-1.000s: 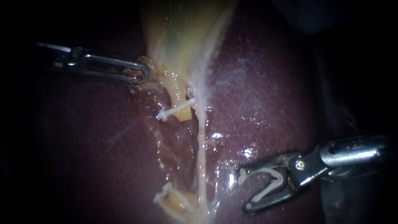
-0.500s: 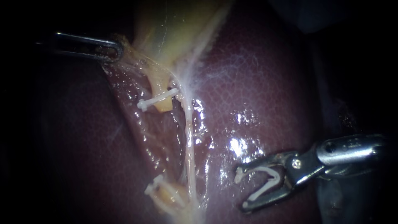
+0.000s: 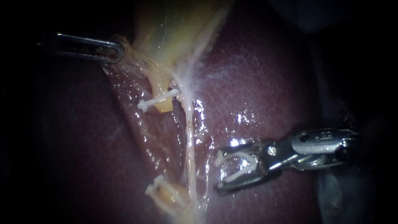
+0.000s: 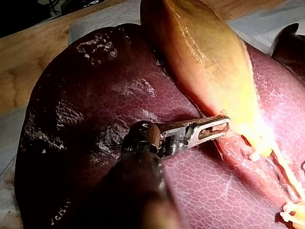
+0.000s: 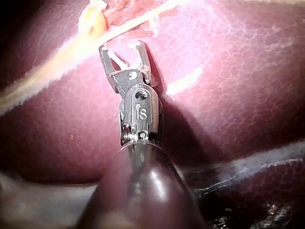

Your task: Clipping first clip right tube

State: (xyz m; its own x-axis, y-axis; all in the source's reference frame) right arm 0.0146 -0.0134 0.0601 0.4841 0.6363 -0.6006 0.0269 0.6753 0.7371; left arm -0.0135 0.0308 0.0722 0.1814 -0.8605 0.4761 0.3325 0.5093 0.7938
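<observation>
Nearest the endoscope, a cut yellow stump point(image 3: 172, 197) lies on the liver point(image 3: 269, 83) with a white clip point(image 3: 154, 191) across its end. Just beside it runs the right tube point(image 3: 190, 141), a thin pale strand passing whole up the wet tissue toward the gallbladder.

The right instrument point(image 3: 219, 171) comes in low over the liver on the tube's right. Its hand is spread wide and carries an open clip point(image 3: 240, 165), one white leg seated along each half. The tips point at the tube's lower stretch and stand near it but apart. The clip is beside the tube, not around it. The right wrist view shows the same, with the tube crossing ahead of the spread hand.

Farther up, a second stump point(image 3: 162, 105) hangs to the tube's left with another white clip point(image 3: 157, 99) shut across it.

Beyond that, the left instrument point(image 3: 114, 52) has its hand pressed together, pinching the lower edge of the gallbladder point(image 3: 174, 29). A glistening film stretches from that grip down toward the stumps. In the left wrist view, the wooden desk point(image 4: 28, 62) shows past the liver.
</observation>
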